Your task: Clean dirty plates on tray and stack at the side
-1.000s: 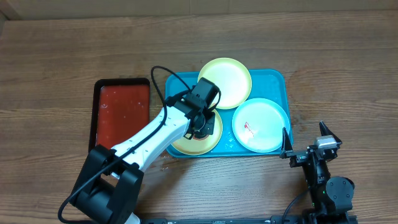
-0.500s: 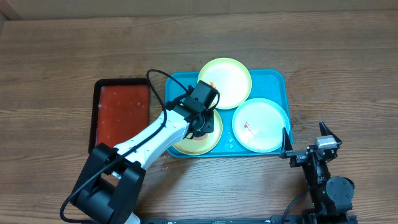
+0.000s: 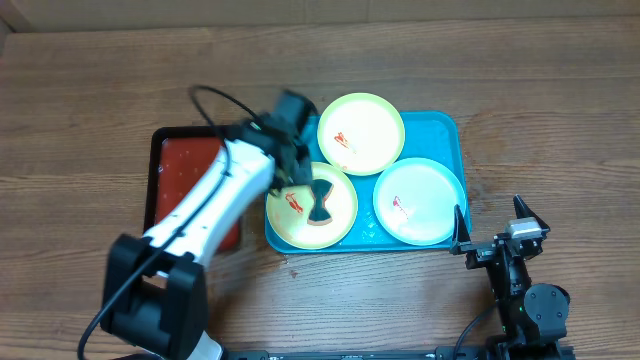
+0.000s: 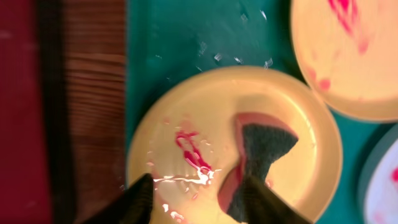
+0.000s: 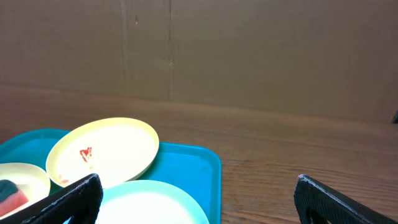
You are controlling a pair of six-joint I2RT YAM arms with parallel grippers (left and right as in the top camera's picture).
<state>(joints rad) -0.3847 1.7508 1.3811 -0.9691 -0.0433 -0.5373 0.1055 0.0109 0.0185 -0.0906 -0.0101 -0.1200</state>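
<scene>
wood table (image 3: 90, 90), turq. tray (image 3: 440, 128) mid, cardboard wall (image 5: 249, 50) behind

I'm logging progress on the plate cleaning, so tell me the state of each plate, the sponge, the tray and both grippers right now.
Front yellow plate: smeared red, sponge on it.
Back yellow plate: smeared red.
Blue-white plate: smeared red.
Sponge: lying loose, not gripped.
Tray: holds all three plates, unstacked.
Left gripper: open, empty.
Right gripper: open, empty.
</scene>
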